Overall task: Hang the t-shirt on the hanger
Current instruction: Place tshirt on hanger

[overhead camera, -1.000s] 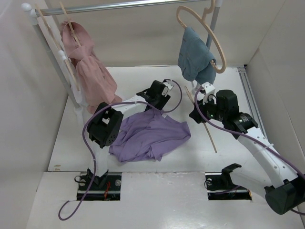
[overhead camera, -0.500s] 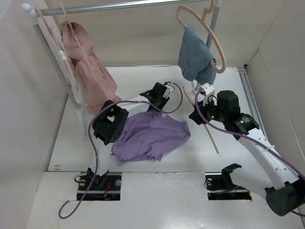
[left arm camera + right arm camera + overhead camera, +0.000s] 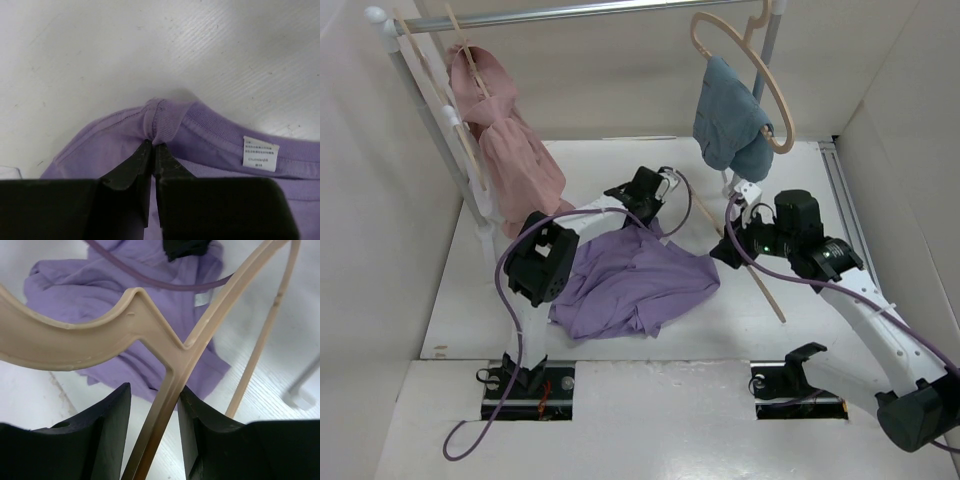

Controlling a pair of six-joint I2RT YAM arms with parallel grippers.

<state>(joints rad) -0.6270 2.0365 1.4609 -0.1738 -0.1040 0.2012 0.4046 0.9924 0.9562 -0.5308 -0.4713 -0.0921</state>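
Note:
The lavender t-shirt (image 3: 635, 280) lies crumpled on the white table in front of the left arm. My left gripper (image 3: 642, 215) is at its far edge, shut on a pinched fold of the ribbed collar (image 3: 161, 122); the gripper's tips (image 3: 152, 145) meet on the fabric. A white label (image 3: 260, 152) shows inside the neck. The beige hanger (image 3: 760, 280) slants across the table on the right. My right gripper (image 3: 728, 248) holds one of its shoulders, beside the hook, between its fingers, with the hanger's shoulders (image 3: 75, 342) spreading above the t-shirt (image 3: 125, 295) in the right wrist view.
A clothes rail (image 3: 570, 12) runs along the back. A dusty-pink garment (image 3: 505, 140) hangs at its left end, a blue-grey garment (image 3: 730, 125) on a similar hanger at its right. The left arm's purple cable (image 3: 510, 260) loops over the table.
My left gripper has closed onto the t-shirt's collar. The right gripper and hanger shifted a little to the left.

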